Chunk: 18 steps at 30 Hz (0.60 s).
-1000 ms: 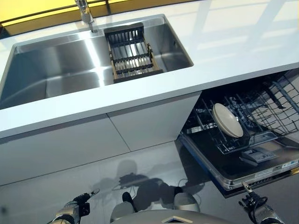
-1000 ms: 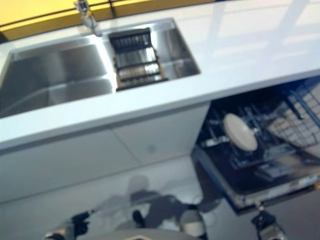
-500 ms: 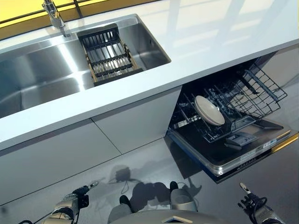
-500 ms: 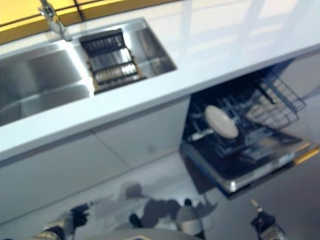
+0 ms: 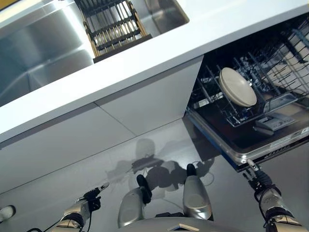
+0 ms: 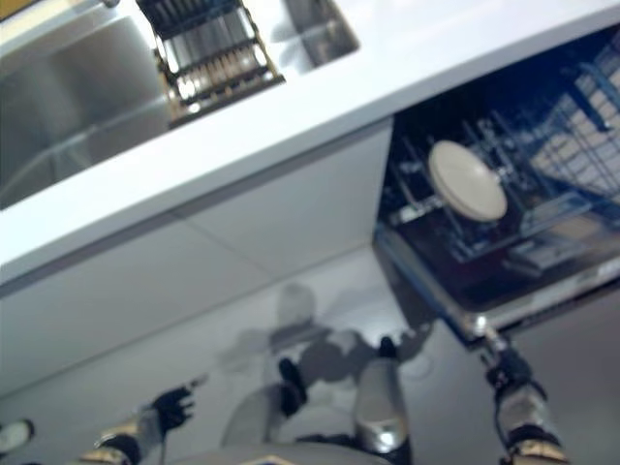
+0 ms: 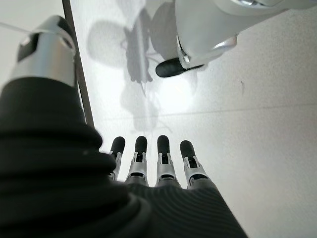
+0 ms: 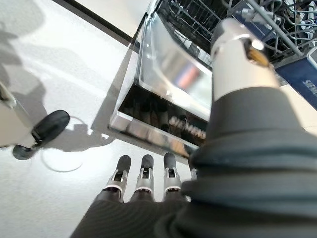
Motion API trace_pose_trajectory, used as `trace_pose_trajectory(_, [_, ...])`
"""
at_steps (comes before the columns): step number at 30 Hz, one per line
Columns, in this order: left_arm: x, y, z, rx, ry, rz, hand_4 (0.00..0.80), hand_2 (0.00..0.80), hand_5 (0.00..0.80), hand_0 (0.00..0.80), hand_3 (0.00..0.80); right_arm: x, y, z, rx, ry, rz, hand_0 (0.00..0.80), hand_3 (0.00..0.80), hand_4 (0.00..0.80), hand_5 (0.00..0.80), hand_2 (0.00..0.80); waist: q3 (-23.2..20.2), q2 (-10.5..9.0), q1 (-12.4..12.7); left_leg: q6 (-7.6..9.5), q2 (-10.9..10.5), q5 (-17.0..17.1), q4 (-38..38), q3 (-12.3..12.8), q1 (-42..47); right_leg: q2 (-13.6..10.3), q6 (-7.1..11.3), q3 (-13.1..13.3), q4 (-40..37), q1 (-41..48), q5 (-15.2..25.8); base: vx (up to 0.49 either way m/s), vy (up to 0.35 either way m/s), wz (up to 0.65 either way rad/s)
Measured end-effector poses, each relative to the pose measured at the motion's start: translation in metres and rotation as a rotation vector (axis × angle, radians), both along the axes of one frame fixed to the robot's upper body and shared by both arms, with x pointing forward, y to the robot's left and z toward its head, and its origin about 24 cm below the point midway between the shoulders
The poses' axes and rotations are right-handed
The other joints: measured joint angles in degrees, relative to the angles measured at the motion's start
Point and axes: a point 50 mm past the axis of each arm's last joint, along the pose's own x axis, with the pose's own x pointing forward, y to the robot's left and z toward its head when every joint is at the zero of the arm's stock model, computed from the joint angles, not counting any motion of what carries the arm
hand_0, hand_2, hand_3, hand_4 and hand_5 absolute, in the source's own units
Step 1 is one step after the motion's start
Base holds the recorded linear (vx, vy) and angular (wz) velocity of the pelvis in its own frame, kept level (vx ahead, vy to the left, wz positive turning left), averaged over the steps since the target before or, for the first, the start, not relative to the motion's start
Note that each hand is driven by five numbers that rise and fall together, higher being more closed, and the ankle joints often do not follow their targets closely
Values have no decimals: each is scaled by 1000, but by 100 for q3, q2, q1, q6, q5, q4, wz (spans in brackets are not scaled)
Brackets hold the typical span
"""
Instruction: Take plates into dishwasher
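Note:
Two cream plates stand close together on edge in the lower rack (image 5: 270, 72) of the open dishwasher, at the right under the counter; they also show in the right eye view (image 6: 467, 180). No third plate is in view. My left hand (image 5: 89, 198) hangs low at the lower left over the floor, its fingers (image 7: 148, 163) straight and empty. My right hand (image 5: 260, 182) hangs low at the lower right, just in front of the dishwasher's lowered door (image 8: 173, 74), its fingers (image 8: 143, 181) straight and empty.
The dishwasher door (image 5: 260, 145) lies open and juts out over the floor. A white counter (image 5: 145, 63) runs above white cabinet fronts (image 5: 120, 116). A steel sink (image 5: 43, 58) holds a dark slatted drying rack (image 5: 113, 24).
The whole picture has shifted, so the camera has moved and now looks lower and closer. The plates stay in the rack. Both hands stay low and empty.

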Motion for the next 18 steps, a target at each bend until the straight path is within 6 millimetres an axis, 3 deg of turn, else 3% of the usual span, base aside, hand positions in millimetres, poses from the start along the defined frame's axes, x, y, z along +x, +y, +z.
trace_pose_trajectory(10, [0, -11, -3, -33, -30, 4, 0, 0, 0, 0, 0, 7, -20, 28, -44, -123, 7, 0, 0, 0, 0, 0, 138, 153, 11, -3, 101, -182, 461, -86, -140, -32, -109, 77, 869, -271, -390, -7, 3, 1])
trace_pose_trajectory(18, [-17, -23, -10, -71, -5, 7, 0, 0, 0, 0, 0, 0, -21, 32, -67, -125, 35, 0, 0, 0, 0, 0, 104, 227, 17, -14, 97, -188, 378, -164, 198, -25, -121, -16, 753, 143, -407, 71, -4, 2])
